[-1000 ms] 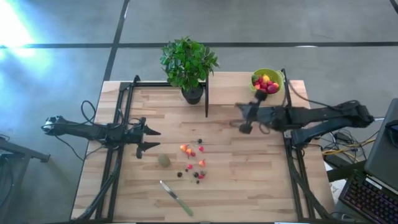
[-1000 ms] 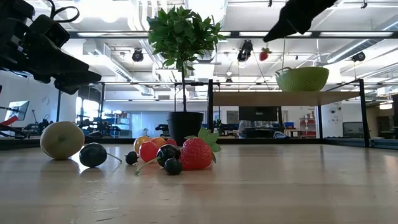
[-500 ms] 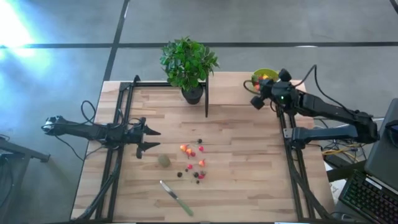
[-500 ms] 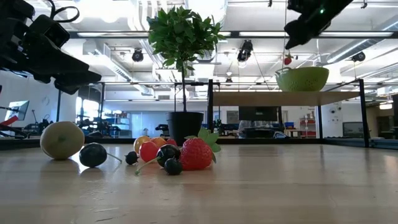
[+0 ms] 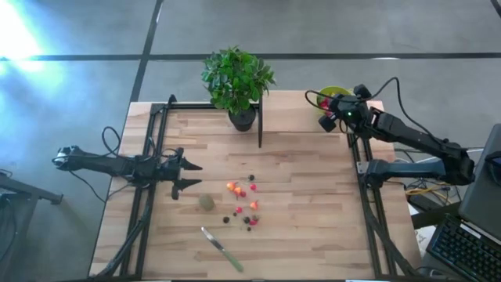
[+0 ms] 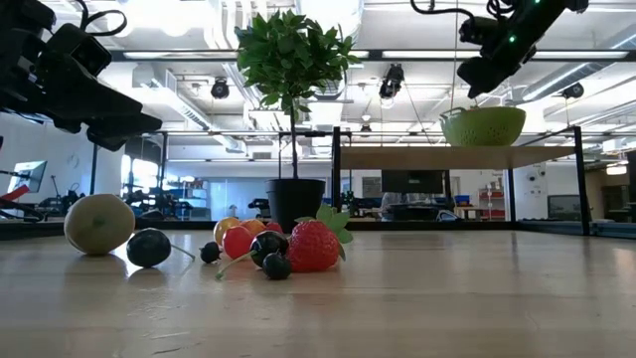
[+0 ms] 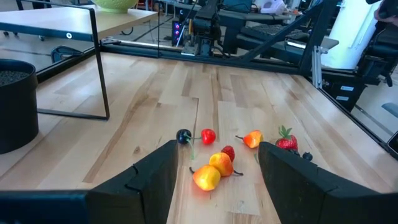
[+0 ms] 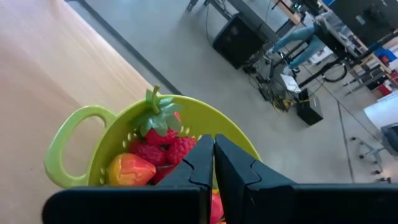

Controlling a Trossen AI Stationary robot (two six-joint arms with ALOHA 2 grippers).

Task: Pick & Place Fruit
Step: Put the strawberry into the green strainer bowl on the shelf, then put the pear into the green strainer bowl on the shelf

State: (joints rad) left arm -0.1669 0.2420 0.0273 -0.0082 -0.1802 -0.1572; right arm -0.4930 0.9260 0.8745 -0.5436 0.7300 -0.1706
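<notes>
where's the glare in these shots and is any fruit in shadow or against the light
High view: strong glare washes the floor at the upper left, away from the table. Low view: bright ceiling lights behind leave the plant and the fruit backlit. Left wrist view: the fruit is evenly lit.

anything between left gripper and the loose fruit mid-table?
Nothing visible. The left gripper, open, faces the fruit over bare table; the kiwi-like ball lies nearest, the knife off to the side.
</notes>
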